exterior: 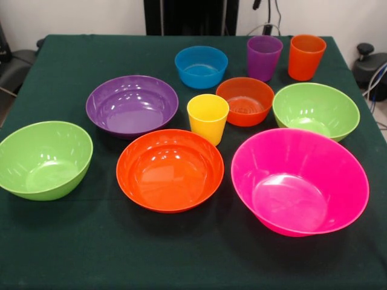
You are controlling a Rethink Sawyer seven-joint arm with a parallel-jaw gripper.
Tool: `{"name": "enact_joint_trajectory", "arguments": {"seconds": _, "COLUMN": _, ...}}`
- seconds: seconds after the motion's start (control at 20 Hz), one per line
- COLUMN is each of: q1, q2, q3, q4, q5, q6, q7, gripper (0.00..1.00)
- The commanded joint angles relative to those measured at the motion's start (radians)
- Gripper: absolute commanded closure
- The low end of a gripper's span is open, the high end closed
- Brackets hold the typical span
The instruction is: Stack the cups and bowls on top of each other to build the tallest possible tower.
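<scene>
All the bowls and cups stand apart and upright on the dark green table (pixel 72 254); nothing is stacked. The huge pink bowl (pixel 299 181) is at the front right and the large orange bowl (pixel 170 170) at the front middle. One green bowl (pixel 44 159) is at the left, the other green bowl (pixel 315 110) at the right. The purple bowl (pixel 132 105), the small orange bowl (pixel 245 101) and the small blue bowl (pixel 201 66) stand further back. The yellow cup (pixel 208 118) is in the middle. The purple cup (pixel 264 57) and orange cup (pixel 306 57) are at the back right. The gripper is not in view.
The robot's black pedestal (pixel 190 17) stands at the table's far edge. Cables (pixel 269 24) hang behind the back right corner. Dark chairs or equipment show at both side edges.
</scene>
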Motion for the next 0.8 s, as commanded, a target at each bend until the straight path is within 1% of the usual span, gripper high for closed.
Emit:
{"name": "enact_joint_trajectory", "arguments": {"seconds": 0.05, "q1": -0.018, "q2": 0.007, "q3": 0.113, "q4": -0.200, "q5": 0.067, "q6": 0.113, "q7": 0.093, "gripper": 0.00}}
{"name": "enact_joint_trajectory", "arguments": {"seconds": 0.4, "q1": -0.015, "q2": 0.025, "q3": 0.117, "q4": -0.246, "q5": 0.068, "q6": 0.138, "q7": 0.099, "gripper": 0.00}}
{"name": "enact_joint_trajectory", "arguments": {"seconds": 0.5, "q1": -0.026, "q2": 0.031, "q3": 0.131, "q4": -0.253, "q5": 0.069, "q6": 0.142, "q7": 0.096, "gripper": 0.00}}
{"name": "enact_joint_trajectory", "arguments": {"seconds": 0.8, "q1": -0.038, "q2": 0.020, "q3": 0.159, "q4": -0.282, "q5": 0.085, "q6": 0.195, "q7": 0.089, "gripper": 0.00}}
